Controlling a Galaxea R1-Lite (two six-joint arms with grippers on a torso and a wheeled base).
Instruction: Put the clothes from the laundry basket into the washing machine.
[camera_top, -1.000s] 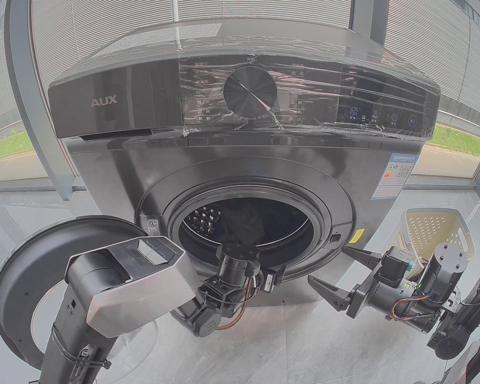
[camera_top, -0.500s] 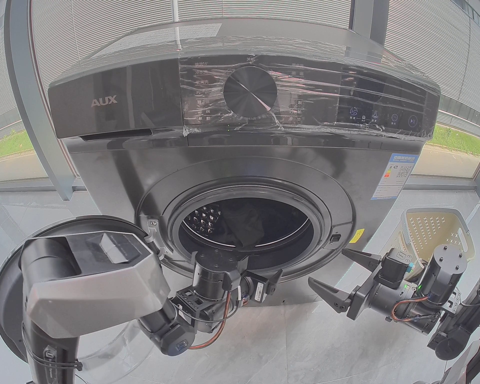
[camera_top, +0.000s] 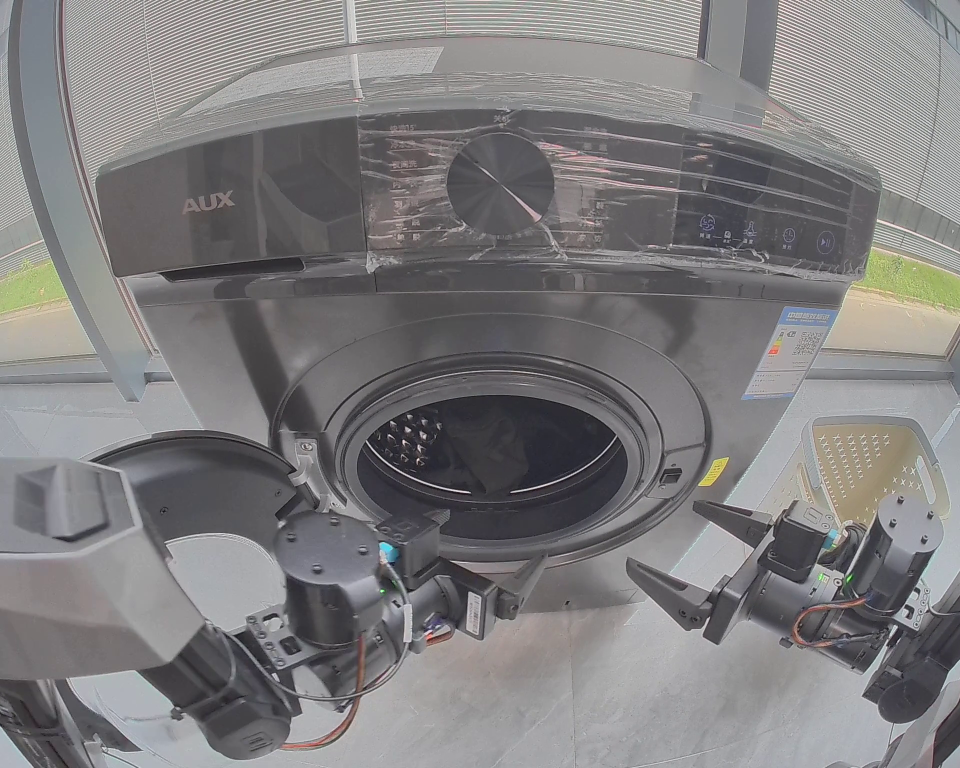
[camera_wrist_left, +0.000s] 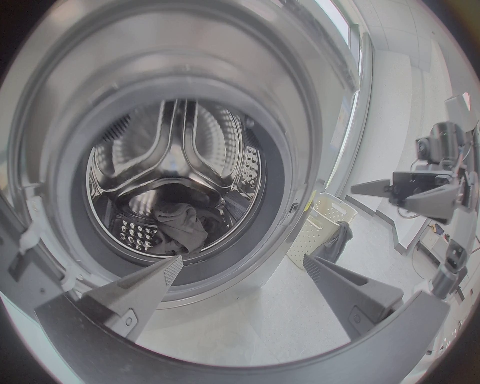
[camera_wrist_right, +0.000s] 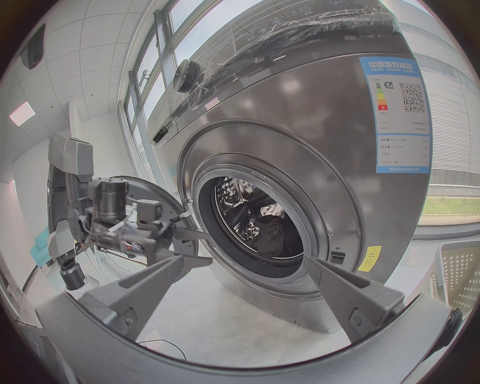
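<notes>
The washing machine stands with its round opening uncovered. Dark clothes lie at the bottom of the drum. My left gripper hangs low in front of the opening's lower left rim, open and empty. My right gripper is off to the machine's right, also open with nothing in it. Behind it stands the cream laundry basket, with a dark garment draped over its rim.
The machine's door is swung wide open on the left, right behind my left arm. Pale tiled floor lies free in front of the machine between the two grippers. Windows run behind the machine.
My left arm has drawn back from the drum's mouth, up and to the left, its gripper empty. The right gripper has edged slightly to the right.
</notes>
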